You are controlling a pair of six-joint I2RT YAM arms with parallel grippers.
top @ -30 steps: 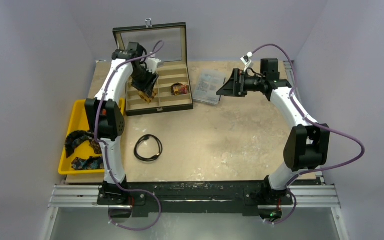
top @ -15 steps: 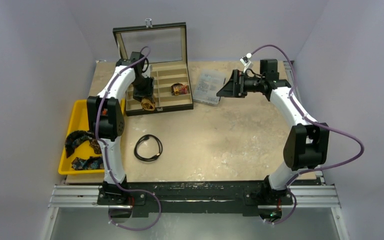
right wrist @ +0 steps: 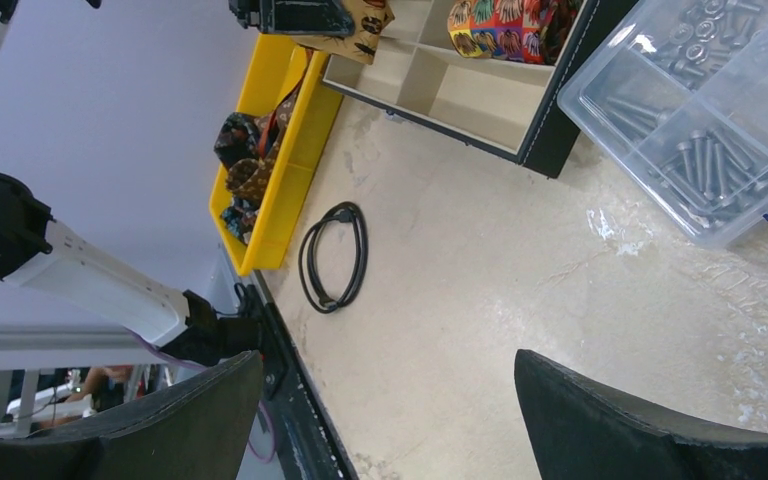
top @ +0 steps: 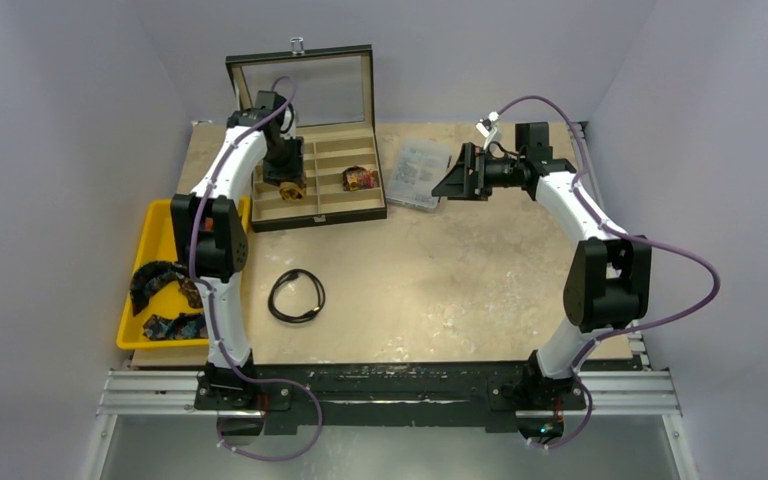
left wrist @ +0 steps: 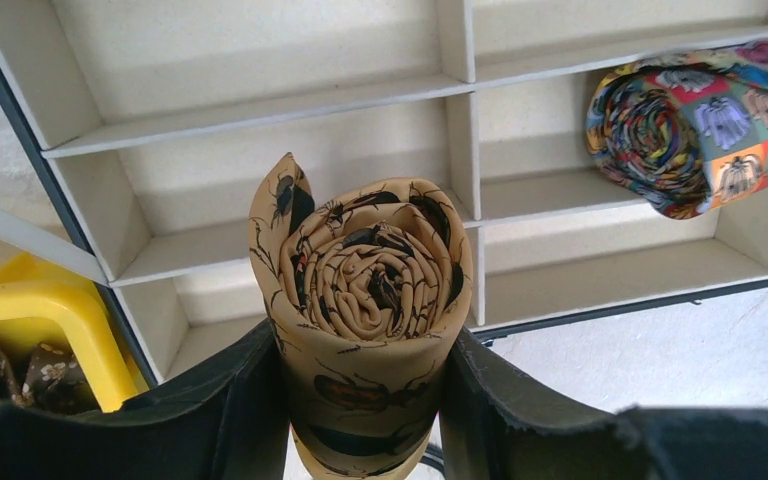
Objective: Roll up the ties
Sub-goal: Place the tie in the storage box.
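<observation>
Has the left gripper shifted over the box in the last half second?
Yes. In the top view the left gripper, shut on the rolled tan tie, has drawn back from the near wall of the box toward its raised lid.

Pale mottled tabletop [top: 460,270] from above: open divided case [top: 320,217] at far side, clear plastic box [top: 418,175] of bolts just beside it, black cable loop [right wrist: 362,250] nr centre-left, yellow tray [top: 165,235] overhanging left edge.

1 rolled tie [top: 360,178] lies in the box [top: 320,220]; tray [top: 160,226] left, cable [top: 296,296] before.
</observation>
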